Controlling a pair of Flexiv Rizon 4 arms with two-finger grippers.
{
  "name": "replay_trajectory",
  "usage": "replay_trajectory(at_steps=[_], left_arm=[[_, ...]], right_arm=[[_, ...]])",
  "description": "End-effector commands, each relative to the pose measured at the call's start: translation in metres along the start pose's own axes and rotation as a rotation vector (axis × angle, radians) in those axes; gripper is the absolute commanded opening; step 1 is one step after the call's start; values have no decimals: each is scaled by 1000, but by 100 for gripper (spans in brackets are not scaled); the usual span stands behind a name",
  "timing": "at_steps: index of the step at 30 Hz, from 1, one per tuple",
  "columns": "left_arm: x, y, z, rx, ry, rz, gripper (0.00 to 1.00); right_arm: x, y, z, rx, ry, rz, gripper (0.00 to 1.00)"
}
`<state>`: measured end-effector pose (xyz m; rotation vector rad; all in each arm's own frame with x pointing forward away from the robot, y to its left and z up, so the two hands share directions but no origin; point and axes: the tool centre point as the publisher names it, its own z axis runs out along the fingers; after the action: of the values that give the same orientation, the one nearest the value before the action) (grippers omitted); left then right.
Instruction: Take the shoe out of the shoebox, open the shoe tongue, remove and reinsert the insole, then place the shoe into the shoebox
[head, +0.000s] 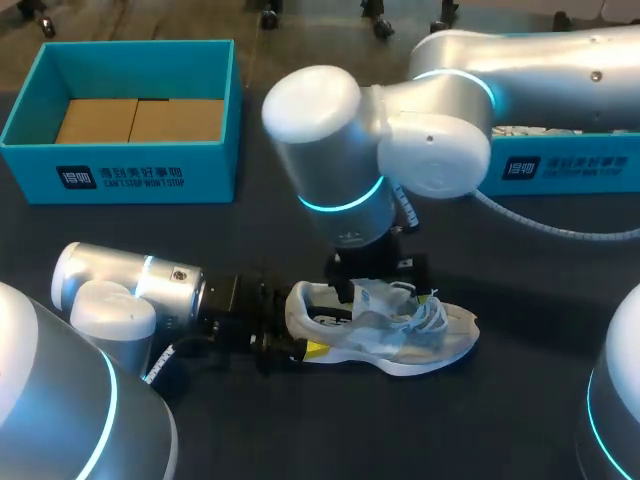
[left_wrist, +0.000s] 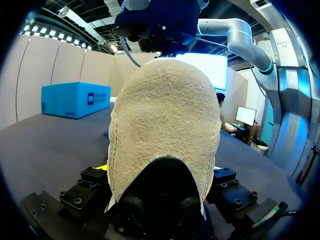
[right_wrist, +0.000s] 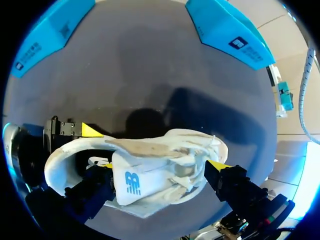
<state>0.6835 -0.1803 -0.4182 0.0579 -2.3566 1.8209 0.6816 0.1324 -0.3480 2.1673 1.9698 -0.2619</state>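
Shoe (head: 385, 335) lies out of the shoebox (head: 130, 175) on the surface (head: 350, 440), heel clenched between left fingers (right_wrist: 91, 131). Right fingers (right_wrist: 217, 166): open, holding nothing. Tongue, insole and reboxing seemingly remain.

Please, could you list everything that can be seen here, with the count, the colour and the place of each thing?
shoe: one, white, on the table near its middle, outside the shoebox.
shoebox: one, teal, open, at the far left of the table.
cardboard: one layer, brown, inside the shoebox.
second teal box: one, teal, far right, partly hidden behind the right arm.
table: one, dark.
left gripper: one, black, fingers with yellow tips closed on the shoe's heel.
right gripper: one, black, directly over the shoe's middle.
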Motion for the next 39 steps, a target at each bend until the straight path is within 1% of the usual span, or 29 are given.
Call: replay_trajectory(at_steps=[1,3,5,9,16,17,20,22,24,26,28,29,31,34,36,39], left_arm=[[0,0,0,-3,-1,-1,0],[0,0,0,-3,-1,-1,0],[0,0,0,-3,-1,-1,0],[0,0,0,-3,-1,-1,0],[0,0,0,-3,-1,-1,0],[0,0,0,-3,-1,-1,0],[0,0,0,-3,-1,-1,0],[0,0,0,-3,-1,-1,0],[0,0,0,-3,-1,-1,0],[0,0,0,-3,-1,-1,0],[0,0,0,-3,-1,-1,0],[0,0,0,-3,-1,-1,0],[0,0,0,-3,-1,-1,0],[0,0,0,-3,-1,-1,0],[0,0,0,-3,-1,-1,0],[0,0,0,-3,-1,-1,0]], right_arm=[[-14,-3,-5,8,80,267,100],[-17,-2,-6,30,106,274,100],[-17,-2,-6,34,132,267,100],[-12,1,-7,71,154,245,100],[-8,-2,-9,88,184,246,100],[-8,-3,-9,93,189,246,97],[-9,-4,-8,104,206,244,76],[-9,-5,-8,106,214,243,66],[-9,-5,-9,114,222,238,59],[-9,-4,-13,131,225,227,56],[-9,-4,-14,156,234,231,59],[-9,-4,-15,158,235,231,58],[-9,-4,-17,171,251,232,50],[-9,-3,-22,175,258,230,43],[-8,-3,-24,168,248,221,41],[-8,-3,-23,156,260,193,38]])
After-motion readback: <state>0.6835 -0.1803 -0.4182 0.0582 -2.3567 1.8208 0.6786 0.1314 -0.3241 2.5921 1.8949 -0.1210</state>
